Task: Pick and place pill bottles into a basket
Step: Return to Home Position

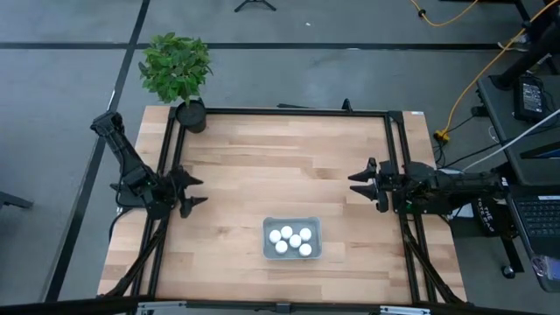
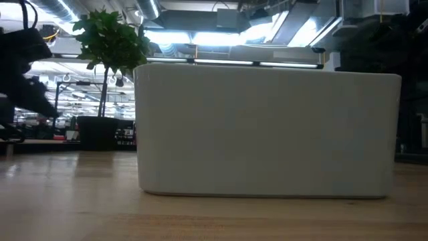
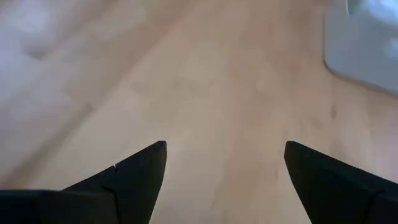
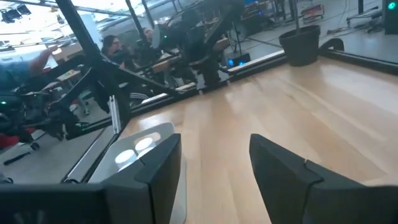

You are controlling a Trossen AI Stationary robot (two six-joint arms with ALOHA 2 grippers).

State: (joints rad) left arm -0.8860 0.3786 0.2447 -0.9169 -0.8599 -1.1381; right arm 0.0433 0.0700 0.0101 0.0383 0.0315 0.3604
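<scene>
The pale grey-blue basket (image 1: 292, 238) rests on the table near its front edge and holds several white pill bottles (image 1: 291, 241). It fills the low view (image 2: 267, 130). A corner of the basket shows in the left wrist view (image 3: 364, 43), and the right wrist view shows the basket (image 4: 155, 134) with two bottle caps (image 4: 134, 151) in it. My left gripper (image 1: 194, 192) is open and empty at the table's left side. My right gripper (image 1: 357, 184) is open and empty at the table's right side. Both are well away from the basket.
A black plant pot with a green plant (image 1: 179, 74) stands at the table's far left corner. A black frame (image 1: 289, 111) runs around the table's edge. Bare wood lies between the two grippers and the basket. People show in the room beyond in the right wrist view (image 4: 112, 46).
</scene>
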